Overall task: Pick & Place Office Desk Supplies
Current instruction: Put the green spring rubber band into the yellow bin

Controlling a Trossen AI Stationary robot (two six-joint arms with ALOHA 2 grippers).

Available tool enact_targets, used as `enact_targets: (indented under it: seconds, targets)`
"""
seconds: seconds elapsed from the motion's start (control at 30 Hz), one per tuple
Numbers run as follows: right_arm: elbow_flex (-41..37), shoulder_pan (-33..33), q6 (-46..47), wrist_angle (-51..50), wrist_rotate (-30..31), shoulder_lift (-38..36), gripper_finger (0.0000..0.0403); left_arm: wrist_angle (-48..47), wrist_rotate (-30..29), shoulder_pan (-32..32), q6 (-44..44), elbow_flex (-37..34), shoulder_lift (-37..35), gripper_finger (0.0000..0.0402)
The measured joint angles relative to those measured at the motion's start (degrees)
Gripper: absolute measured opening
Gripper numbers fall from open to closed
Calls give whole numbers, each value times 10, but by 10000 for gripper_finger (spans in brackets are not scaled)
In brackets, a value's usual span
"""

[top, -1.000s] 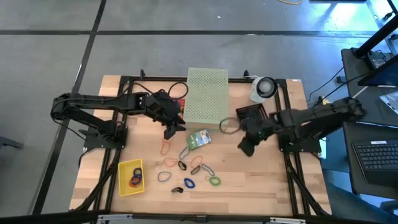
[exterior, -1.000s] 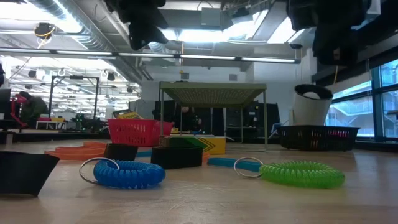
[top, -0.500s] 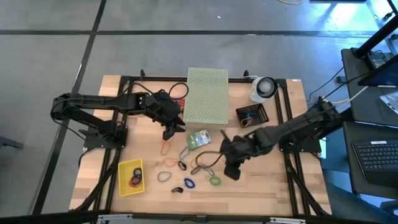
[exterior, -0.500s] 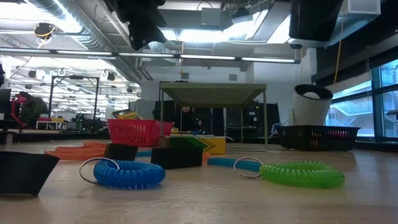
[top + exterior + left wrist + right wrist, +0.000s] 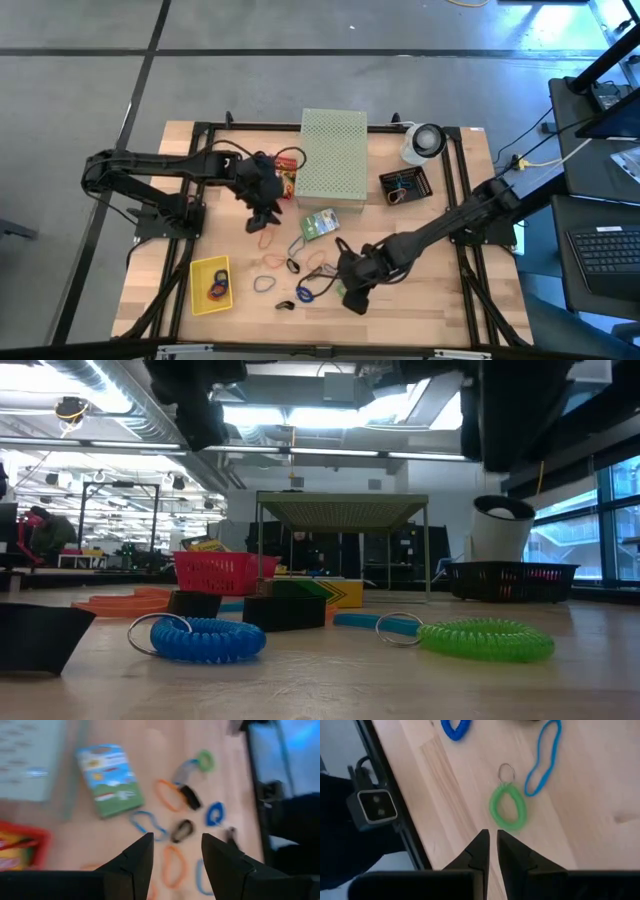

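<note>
Green coil loop with its metal ring lies on the bare wood just ahead of your right gripper, whose fingers are pressed nearly together with only a thin slit between them and nothing in it. From above, that gripper hangs over the front-middle of the desk and covers most of the green loop, but the right wrist view shows it. A long blue band lies just beside the loop, and a blue coil is cut off by the frame edge.

Your left gripper sits over the middle-left of the desk, fingers spread and empty. Its wrist view is blurred: you can make out the green card box, an orange band, a black clip and a blue coil, but the small shapes beyond are hard to tell apart. The red basket shows only as a corner.

Near the front-left corner, the yellow tray holds a few loops; their colours run together from above. At desk height both grippers are dark shapes cut off at the top, and the blue coil and green coil hide most of what lies behind them. The pale perforated box stands at the back edge.
</note>
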Motion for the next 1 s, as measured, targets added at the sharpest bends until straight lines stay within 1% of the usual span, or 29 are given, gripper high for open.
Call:
enact_targets:
  seconds: [0.07, 0.17, 0.3, 0.4, 0.5, 0.6, 0.73, 1.0]
  targets:
    - [0, 1, 9, 18, -1, 15, 39, 1, 20, -13, 3, 0, 0, 161]
    - [0, 2, 9, 47, -17, 37, 49, 1, 22, -36, 5, 0, 0, 161]
    - [0, 2, 19, 71, -30, 59, 88, 2, 18, -61, 4, 0, 0, 161]
    - [0, 2, 31, 62, -29, 68, 118, 2, 13, -76, 3, 0, 0, 161]
    - [0, 2, 40, 54, -12, 77, 134, 2, 10, -85, 0, 0, 0, 161]
    - [0, 2, 39, 40, 10, 82, 136, 2, 3, -89, -2, 0, 0, 161]
    - [0, 2, 30, 20, 36, 85, 126, 2, 1, -89, -6, 0, 0, 161]
    - [-7, 5, 23, 25, 47, 87, 103, 2, 1, -89, -13, 0, 0, 161]
